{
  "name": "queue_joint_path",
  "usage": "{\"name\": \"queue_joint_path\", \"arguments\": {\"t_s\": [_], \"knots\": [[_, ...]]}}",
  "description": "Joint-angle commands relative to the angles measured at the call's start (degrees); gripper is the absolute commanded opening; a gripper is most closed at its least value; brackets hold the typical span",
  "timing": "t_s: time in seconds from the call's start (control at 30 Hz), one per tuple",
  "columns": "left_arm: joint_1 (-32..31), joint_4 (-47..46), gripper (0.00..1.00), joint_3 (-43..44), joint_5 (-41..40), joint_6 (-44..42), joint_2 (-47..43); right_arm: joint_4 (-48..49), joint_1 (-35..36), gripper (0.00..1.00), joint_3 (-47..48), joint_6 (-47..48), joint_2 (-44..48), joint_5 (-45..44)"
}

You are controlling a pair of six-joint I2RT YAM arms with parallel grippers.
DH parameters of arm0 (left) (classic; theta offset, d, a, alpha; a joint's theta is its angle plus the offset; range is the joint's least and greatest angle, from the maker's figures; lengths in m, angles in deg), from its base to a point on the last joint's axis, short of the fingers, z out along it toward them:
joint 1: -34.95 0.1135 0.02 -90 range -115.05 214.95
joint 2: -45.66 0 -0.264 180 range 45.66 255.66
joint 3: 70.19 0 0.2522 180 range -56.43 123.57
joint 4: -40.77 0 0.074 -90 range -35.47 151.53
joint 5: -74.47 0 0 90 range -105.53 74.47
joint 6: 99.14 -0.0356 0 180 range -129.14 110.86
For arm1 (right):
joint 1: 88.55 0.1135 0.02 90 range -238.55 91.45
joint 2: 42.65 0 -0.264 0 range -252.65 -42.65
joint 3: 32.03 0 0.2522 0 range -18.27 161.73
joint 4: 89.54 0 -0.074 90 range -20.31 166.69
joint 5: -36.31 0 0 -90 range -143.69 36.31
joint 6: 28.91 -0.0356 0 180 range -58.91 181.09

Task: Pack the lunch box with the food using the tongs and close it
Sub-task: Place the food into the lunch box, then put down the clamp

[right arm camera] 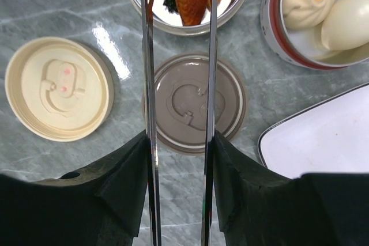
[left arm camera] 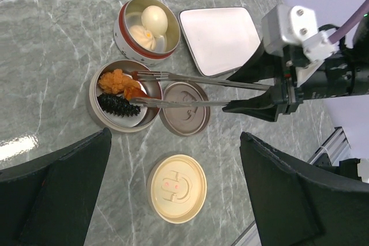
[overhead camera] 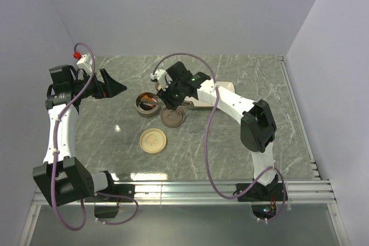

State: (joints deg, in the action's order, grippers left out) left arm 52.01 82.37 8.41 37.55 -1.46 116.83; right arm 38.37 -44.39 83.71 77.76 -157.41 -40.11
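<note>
Trainee: Tongs (left arm camera: 196,79) first; who has them, and where?

Operator: The right gripper (left arm camera: 233,93) pinches them between its fingers, one outside each arm; the arms stand slightly apart and pass over the brown lid (left arm camera: 184,109), with the tips inside the steel tin (left arm camera: 92,99) just beside that lid. The left gripper (overhead camera: 115,88) hangs wide and holds nothing.

Trainee: Which step is this?

Operator: Late packing, I'd say; orange chunks (left arm camera: 114,80) and the black lump (left arm camera: 118,106) lie in that tin; two cream balls (left arm camera: 154,20) sit in the red-banded tin (left arm camera: 122,30) beyond the brown lid. A red-brown piece (left arm camera: 135,90) lies between the tips; whether they pinch it I cannot tell.

Trainee: Next?

Operator: Probably lift the tongs over the rim; set them on the table (left arm camera: 52,27); then fetch the brown lid, or the cream lid (left arm camera: 176,187) lying near it.
</note>
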Motion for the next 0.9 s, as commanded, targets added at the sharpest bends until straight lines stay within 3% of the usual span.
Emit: {"name": "queue_joint_path", "arguments": {"t_s": [0.0,0.27,0.53,0.73,0.87], "knots": [[0.34,-0.41,1.0,0.38,0.18,-0.92,-1.65,0.88,0.4,0.5,4.28,-2.07,1.99,0.83],[0.34,-0.76,1.0,0.64,0.45,-0.74,-1.83,0.27,-3.2,0.5,7.36,-7.69,7.7,3.11],[0.34,-1.55,0.99,-0.06,0.8,-0.92,-2.1,0.27,-16.82,0.49,-0.63,-10.17,16.14,6.72],[0.34,-2.43,0.99,-0.24,1.5,-0.48,-1.39,-2.45,-24.9,0.48,-8.36,-3.32,19.48,8.29],[0.34,-2.87,1.0,-0.5,2.11,-0.74,-1.39,-6.75,-30.17,0.48,-12.23,10.96,19.93,13.92]]}}
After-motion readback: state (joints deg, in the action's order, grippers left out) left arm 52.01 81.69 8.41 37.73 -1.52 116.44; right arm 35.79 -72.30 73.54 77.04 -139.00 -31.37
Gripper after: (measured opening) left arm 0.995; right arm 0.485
